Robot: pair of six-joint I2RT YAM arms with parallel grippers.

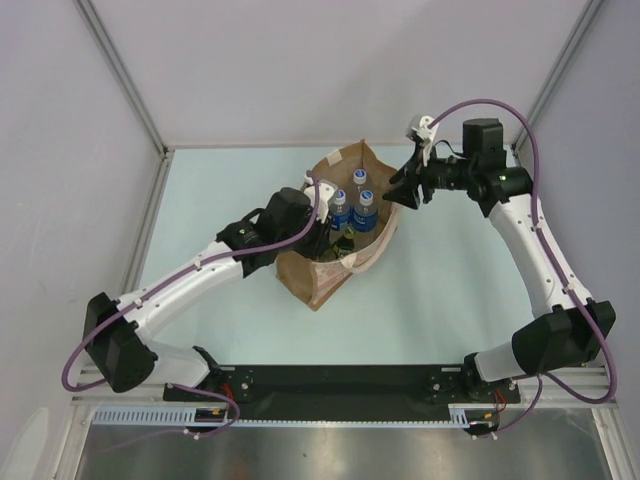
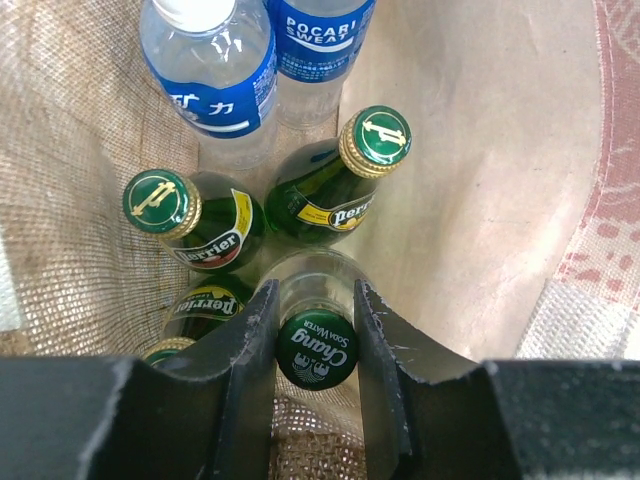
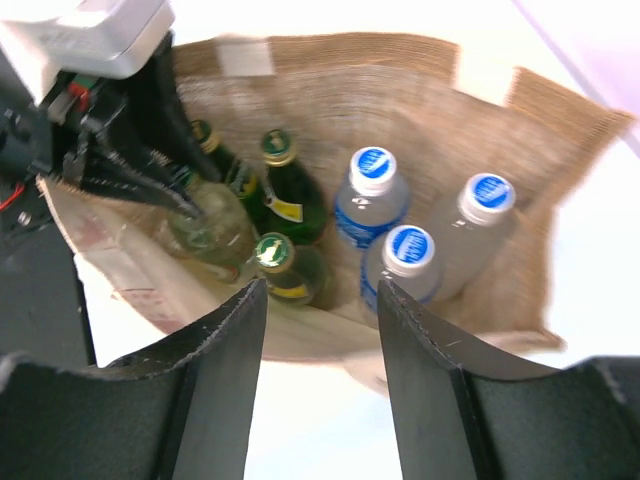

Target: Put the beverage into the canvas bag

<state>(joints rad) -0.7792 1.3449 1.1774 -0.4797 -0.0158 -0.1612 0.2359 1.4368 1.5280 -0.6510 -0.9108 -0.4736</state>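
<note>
The tan canvas bag [image 1: 322, 282] stands open mid-table; its inner wall fills the left wrist view [image 2: 480, 150] and it also shows in the right wrist view [image 3: 330, 90]. My left gripper [image 2: 315, 295] reaches down into the bag and is shut on the neck of a clear glass Chang soda water bottle [image 2: 317, 350] with a green cap, held upright among the other bottles. The right wrist view shows that bottle [image 3: 205, 235] inside the bag. My right gripper [image 3: 322, 295] is open and empty, hovering just outside the bag's right rim [image 1: 400, 190].
In the bag stand green Perrier bottles [image 2: 375, 140] and three blue-capped plastic bottles [image 3: 375, 170], also visible from above [image 1: 365, 205]. A cream strap handle [image 1: 365, 262] hangs over the bag's right rim. Grey enclosure walls surround the table.
</note>
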